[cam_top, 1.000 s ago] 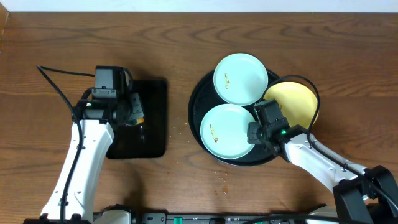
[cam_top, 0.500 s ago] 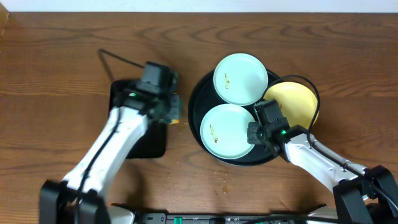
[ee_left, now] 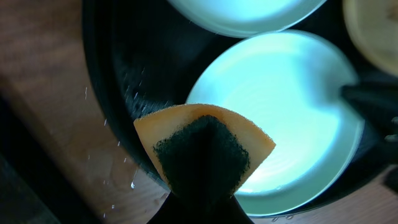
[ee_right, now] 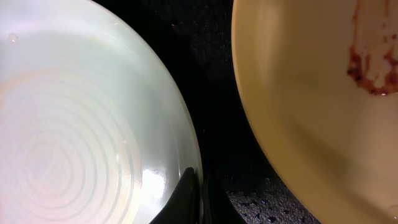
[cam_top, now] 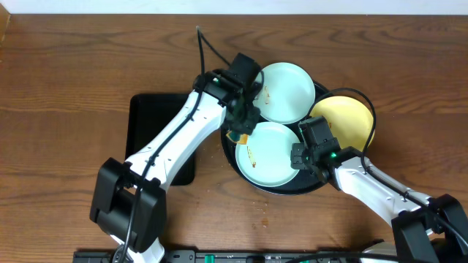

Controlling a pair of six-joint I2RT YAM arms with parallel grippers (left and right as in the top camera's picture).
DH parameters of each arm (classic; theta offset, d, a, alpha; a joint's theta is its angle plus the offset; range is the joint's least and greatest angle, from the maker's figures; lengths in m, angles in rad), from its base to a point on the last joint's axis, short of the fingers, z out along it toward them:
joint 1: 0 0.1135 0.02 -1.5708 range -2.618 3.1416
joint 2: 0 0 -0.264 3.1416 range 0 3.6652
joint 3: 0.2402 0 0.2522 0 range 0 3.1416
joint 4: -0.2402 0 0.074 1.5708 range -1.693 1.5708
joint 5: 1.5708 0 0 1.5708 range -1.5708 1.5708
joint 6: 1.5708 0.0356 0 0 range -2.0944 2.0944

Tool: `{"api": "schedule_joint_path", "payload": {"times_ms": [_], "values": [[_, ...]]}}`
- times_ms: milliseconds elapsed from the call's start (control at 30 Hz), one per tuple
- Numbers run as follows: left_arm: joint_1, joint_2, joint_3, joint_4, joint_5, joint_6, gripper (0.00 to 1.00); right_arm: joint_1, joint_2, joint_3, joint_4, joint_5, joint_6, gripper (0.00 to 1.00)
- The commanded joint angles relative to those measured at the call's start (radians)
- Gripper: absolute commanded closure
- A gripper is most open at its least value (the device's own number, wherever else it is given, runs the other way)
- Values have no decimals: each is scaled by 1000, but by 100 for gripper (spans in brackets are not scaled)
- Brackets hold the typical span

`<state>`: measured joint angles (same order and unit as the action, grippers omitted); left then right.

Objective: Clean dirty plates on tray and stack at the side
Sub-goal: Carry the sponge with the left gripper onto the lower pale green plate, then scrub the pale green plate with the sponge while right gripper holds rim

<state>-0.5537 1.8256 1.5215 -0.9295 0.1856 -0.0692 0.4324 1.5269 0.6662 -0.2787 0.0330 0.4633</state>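
Observation:
The round black tray (cam_top: 232, 111) holds three plates. A pale blue plate (cam_top: 285, 91) lies at the back, a second pale blue plate (cam_top: 272, 155) at the front, and a pale yellow plate (cam_top: 351, 120) with a red-brown smear (ee_right: 367, 62) at the right. My left gripper (cam_top: 238, 130) is shut on an orange and green sponge (ee_left: 205, 152), held over the tray's left side at the front plate's edge (ee_left: 280, 118). My right gripper (cam_top: 298, 157) is shut on the front plate's right rim (ee_right: 189, 168).
A smaller rectangular black tray (cam_top: 157, 139) lies to the left on the wooden table. Water drops and crumbs (cam_top: 263, 212) dot the wood in front of the round tray. A cable (cam_top: 208, 47) rises behind my left arm.
My left arm has swung right from the rectangular tray to the round tray, carrying the sponge. My right gripper has stayed on the front plate's rim.

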Motion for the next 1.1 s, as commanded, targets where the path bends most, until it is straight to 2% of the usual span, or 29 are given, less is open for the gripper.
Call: {"api": "schedule_joint_path", "payload": {"times_ms": [0,167,400,467,500,600,767,933,1067], "values": [[-33,20,19,-8,12,49,93,1,5,-6,-5,15,-9,99],[-52,37,16,0,9,50,93,1,5,-6,-5,15,-9,99],[-55,38,-86,127,6,77,93,1,5,-6,-5,15,-9,99],[-55,38,-121,163,6,77,93,1,5,-6,-5,15,-9,92],[-53,38,-136,179,6,77,92,1,5,-6,-3,15,-9,82],[-54,38,-165,209,6,77,93,1,5,-6,7,16,-11,76],[-54,40,-194,245,9,116,92,-1,5,-6,41,16,-57,78],[-54,43,-196,262,9,130,93,-1,5,-6,43,16,-57,93],[-54,45,-199,285,9,130,93,-1,5,-7,46,16,-57,92]]}}
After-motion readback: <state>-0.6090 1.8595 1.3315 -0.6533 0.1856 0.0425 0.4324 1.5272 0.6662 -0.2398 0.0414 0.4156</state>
